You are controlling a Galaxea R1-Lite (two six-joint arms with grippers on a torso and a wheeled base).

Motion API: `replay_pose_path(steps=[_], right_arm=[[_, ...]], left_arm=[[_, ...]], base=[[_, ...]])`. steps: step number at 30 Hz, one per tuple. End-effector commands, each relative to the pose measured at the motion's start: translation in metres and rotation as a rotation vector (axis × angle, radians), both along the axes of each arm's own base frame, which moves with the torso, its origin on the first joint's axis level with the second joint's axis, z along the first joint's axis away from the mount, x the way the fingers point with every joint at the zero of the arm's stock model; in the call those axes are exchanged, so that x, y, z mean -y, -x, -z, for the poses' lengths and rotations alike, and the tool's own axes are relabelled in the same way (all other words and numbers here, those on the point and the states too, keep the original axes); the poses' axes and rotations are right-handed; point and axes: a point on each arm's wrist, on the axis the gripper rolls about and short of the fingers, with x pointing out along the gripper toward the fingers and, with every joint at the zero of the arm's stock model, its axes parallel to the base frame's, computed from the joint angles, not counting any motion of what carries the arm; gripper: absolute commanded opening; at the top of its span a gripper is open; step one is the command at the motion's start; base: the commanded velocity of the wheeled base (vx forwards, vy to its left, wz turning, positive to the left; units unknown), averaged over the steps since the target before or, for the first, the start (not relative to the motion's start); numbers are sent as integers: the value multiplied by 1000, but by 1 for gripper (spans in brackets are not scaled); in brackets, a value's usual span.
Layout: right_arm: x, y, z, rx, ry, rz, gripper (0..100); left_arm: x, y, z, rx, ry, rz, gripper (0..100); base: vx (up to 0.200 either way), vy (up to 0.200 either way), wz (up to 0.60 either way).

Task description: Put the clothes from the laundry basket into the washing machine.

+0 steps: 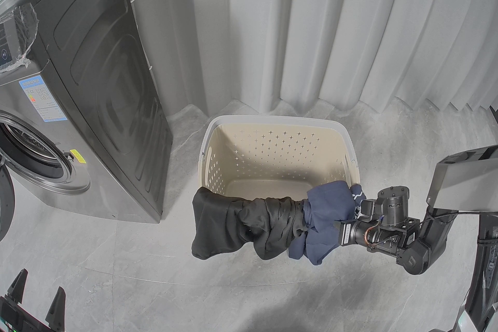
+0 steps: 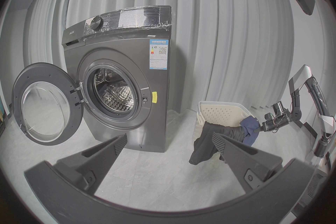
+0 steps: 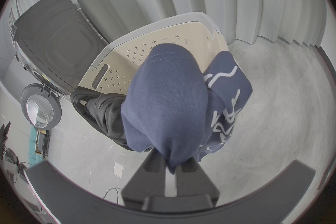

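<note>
Right of centre in the head view: right claw (image 1: 340,233), clamped on a blue garment (image 1: 327,216) with white lettering, fingers (image 3: 148,174) pinched together on a fold of the cloth in the right wrist view. Trailing leftward from the blue cloth, a black garment (image 1: 238,226), bunched and slung across the near rim of the laundry basket (image 1: 280,119). Hard to tell whether it is gripped as well or merely tangled with the blue one. Both garments at the lower edge of the basket as framed, mostly over and outside the rim rather than down inside. Basket pale, with beige perforated walls, standing on the grey floor (image 1: 155,286) at centre frame. Washing machine (image 1: 104,89) at left of frame, dark grey, well apart from the clothes. Round door (image 2: 45,104) swung wide open in the left wrist view, steel drum (image 2: 113,90) exposed. Left claw (image 1: 37,291) in the lower left corner of the head view, open, fingers spread, gripping nothing, near the machine front and well apart from the basket. White pleated curtain (image 1: 337,11) across the top of the frame, behind basket and machine.
</note>
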Motion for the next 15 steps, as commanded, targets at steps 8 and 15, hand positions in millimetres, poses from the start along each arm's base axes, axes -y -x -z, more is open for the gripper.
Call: replay_pose_path(steps=[8, 15], right_arm=[[1, 47, -63, 161, -44, -30, 0], [4, 64, -99, 281, -92, -29, 0]], left_arm=[[0, 0, 5, 1, 0, -1, 100], [0, 0, 5, 1, 0, -1, 100]], base=[[0, 0, 0], [0, 0, 0]])
